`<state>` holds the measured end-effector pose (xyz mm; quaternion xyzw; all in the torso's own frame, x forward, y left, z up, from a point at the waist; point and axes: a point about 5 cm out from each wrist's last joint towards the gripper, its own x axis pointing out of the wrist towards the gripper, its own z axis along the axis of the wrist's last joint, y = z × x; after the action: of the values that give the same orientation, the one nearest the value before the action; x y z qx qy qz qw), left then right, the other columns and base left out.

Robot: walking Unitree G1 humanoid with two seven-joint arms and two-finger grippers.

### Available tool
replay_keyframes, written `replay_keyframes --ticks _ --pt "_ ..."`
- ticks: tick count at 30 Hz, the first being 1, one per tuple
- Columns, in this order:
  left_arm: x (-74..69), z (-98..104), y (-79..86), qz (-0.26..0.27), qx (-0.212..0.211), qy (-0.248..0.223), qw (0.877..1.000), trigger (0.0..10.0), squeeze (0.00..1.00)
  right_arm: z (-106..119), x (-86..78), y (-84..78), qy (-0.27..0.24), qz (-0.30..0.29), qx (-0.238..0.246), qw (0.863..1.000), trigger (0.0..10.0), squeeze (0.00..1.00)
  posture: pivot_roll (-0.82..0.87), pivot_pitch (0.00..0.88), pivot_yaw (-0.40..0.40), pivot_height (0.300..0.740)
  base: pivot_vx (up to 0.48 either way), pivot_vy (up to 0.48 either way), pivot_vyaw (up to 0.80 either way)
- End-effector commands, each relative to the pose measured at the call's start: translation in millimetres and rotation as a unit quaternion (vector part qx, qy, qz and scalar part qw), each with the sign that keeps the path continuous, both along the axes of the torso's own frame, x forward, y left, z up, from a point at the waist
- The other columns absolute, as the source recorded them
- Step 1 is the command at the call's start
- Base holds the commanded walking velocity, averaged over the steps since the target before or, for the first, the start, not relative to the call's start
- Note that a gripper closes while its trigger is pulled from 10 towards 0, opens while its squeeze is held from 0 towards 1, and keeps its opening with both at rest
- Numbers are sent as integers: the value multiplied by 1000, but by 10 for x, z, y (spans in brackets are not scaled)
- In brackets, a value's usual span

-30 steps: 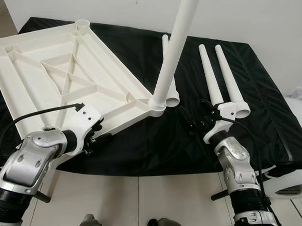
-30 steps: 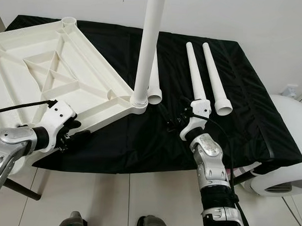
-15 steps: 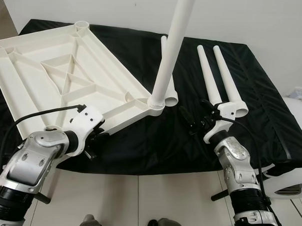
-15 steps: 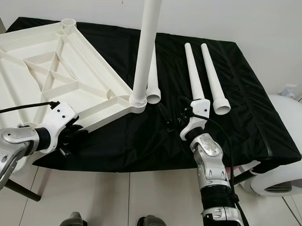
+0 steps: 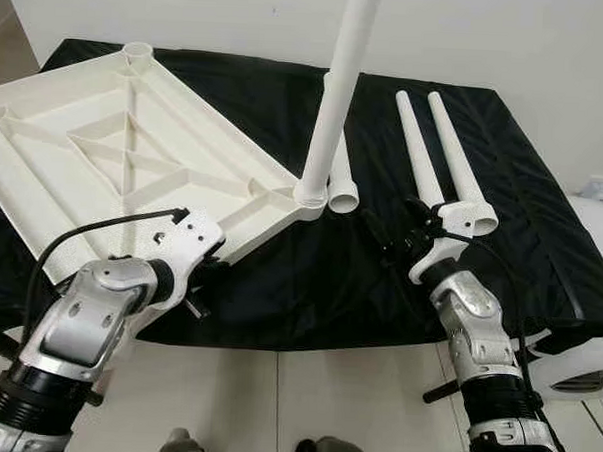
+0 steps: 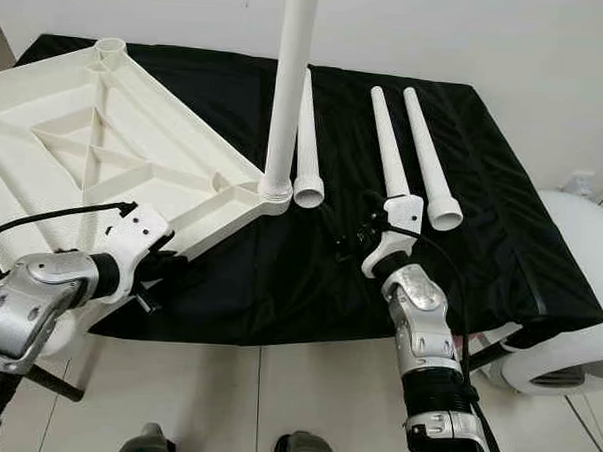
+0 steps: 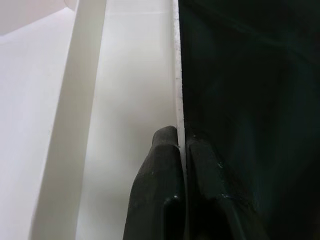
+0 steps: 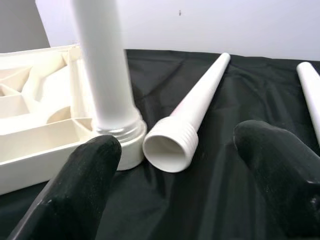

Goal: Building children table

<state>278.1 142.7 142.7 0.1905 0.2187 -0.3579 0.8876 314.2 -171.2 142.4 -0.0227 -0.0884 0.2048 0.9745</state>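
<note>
The tabletop (image 5: 135,149) lies underside up on the black cloth (image 5: 309,276), one leg (image 5: 337,97) standing in its corner socket; three loose legs (image 5: 415,141) lie beside it; left gripper (image 7: 181,150) pinches its rim; right gripper (image 8: 190,175) spreads wide before the nearest loose leg.

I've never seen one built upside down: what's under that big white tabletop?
Under the tabletop lies a black cloth. The left gripper pinches its near edge. One leg stands in its corner socket. What the cloth covers is hidden.

Silver arms (image 5: 87,322) — black cables (image 5: 81,234).
</note>
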Motion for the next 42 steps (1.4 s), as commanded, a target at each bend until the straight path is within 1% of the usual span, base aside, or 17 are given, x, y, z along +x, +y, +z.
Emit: replay_keyframes --ticks 1,3,6,7,8,10,14,16,17,22,28,29,35,36,37,39,42 --pt "7 -71 -98 15 7 1 1000 10000 0 -22 5 -24 3 -6 0 1000 10000 0 17 63 -74 740 0 0 0" --pt "44 -29 -220 13 -5 -7 1000 10000 0 -19 10 -24 3 -7 1 1000 10000 0 16 62 -72 740 0 0 0" --pt "63 -13 -274 13 -7 -12 1000 10000 0 -18 11 -24 2 -7 1 1000 10000 0 16 63 -72 740 0 0 0" --pt "113 30 -449 22 -22 -20 999 10000 0 -12 14 -17 1 -8 2 1000 10000 0 13 63 -67 740 0 0 0" --pt "113 30 -449 22 -22 -20 999 10000 0 -12 14 -17 1 -8 2 1000 10000 0 13 63 -67 740 0 0 0" --pt "147 61 -592 33 -36 -23 999 10000 0 -10 13 -12 0 -10 3 1000 10000 0 13 63 -66 740 0 0 0" --pt "178 78 -716 48 -49 -23 997 10000 0 -10 9 -12 -1 -11 4 1000 10000 0 14 65 -64 740 0 0 0" --pt "231 83 -864 71 -64 -22 995 10000 0 -12 6 -4 -1 -12 5 1000 10000 0 12 65 -61 740 0 0 0" --pt "231 83 -864 71 -64 -22 995 10000 0 -12 6 -4 -1 -12 5 1000 10000 0 12 65 -61 740 0 0 0" --pt "319 75 -1057 103 -72 -23 992 10000 0 -11 4 5 -2 -16 8 1000 10000 0 10 67 -60 740 0 0 0" --pt "407 126 -1148 120 -76 -39 989 10000 0 -13 -2 26 -3 -19 12 1000 10000 0 5 63 -59 740 0 0 0" --pt "433 152 -1155 125 -80 -46 988 10000 1000 -13 -5 37 -3 -20 14 1000 10000 0 3 62 -58 740 0 0 0" --pt "528 191 -1109 132 -60 -71 987 10000 1000 -8 -20 65 -7 -28 26 999 10000 0 2 55 -57 740 0 0 0" --pt "511 261 -1115 92 -68 -81 990 10000 0 0 -11 73 -8 -37 34 999 10000 0 3 53 -58 740 0 0 0" --pt "511 261 -1115 92 -68 -81 990 10000 0 0 -11 73 -8 -37 34 999 10000 0 3 53 -58 740 0 0 0" --pt "458 342 -1127 48 -83 -88 992 10000 0 8 6 78 -9 -46 40 998 10000 0 9 52 -61 740 0 0 0" --pt "436 375 -1130 33 -89 -92 991 10000 0 11 13 80 -9 -48 41 998 10000 0 10 52 -61 740 0 0 0"
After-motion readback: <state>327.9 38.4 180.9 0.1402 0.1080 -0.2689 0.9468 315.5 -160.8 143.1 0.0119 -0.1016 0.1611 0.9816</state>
